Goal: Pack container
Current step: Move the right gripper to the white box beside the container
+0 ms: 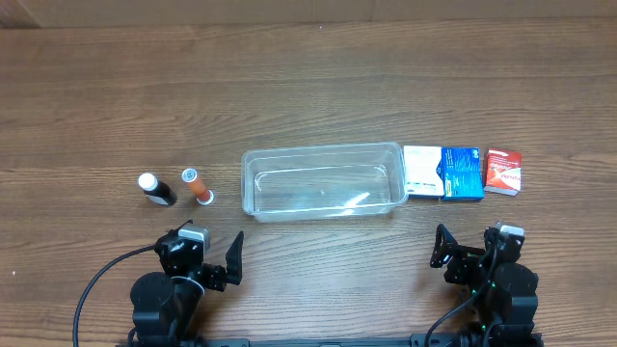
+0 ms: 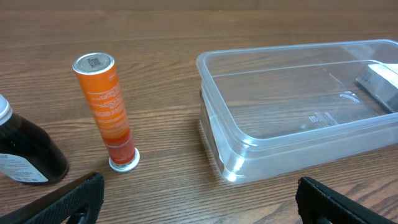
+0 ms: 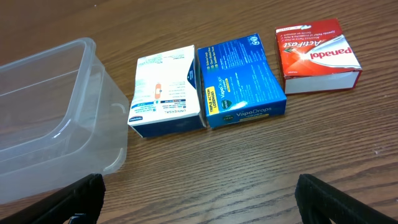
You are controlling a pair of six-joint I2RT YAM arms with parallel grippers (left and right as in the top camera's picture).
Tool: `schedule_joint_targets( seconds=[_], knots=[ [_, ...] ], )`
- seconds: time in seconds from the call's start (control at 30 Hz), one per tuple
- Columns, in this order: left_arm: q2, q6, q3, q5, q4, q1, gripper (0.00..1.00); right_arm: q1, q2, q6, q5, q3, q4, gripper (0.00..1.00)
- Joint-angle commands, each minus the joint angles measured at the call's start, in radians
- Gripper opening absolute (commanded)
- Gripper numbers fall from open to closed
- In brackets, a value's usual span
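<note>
At the front of the wooden tabletop (image 1: 328, 265), my left hand (image 1: 207, 251) and right hand (image 1: 471, 247) (both spread open) sit apart from the clear rectangular plastic tub (image 1: 249, 183).

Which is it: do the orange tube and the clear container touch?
Apart. The left wrist view shows bare wood between the orange tube and the container.

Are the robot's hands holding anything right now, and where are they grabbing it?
No, nothing is held. The left gripper and the right gripper are both open and empty, not touching the clear plastic rectangular container.
</note>
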Motion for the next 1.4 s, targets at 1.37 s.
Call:
schedule_joint_targets(
  seconds=[1.37],
  knots=[
    [-0.011,0.018,-0.006,0.008,0.006,0.000,1.00,-0.003,0.937,0.045,-0.184,1.097,-0.220,1.00]
  ],
)
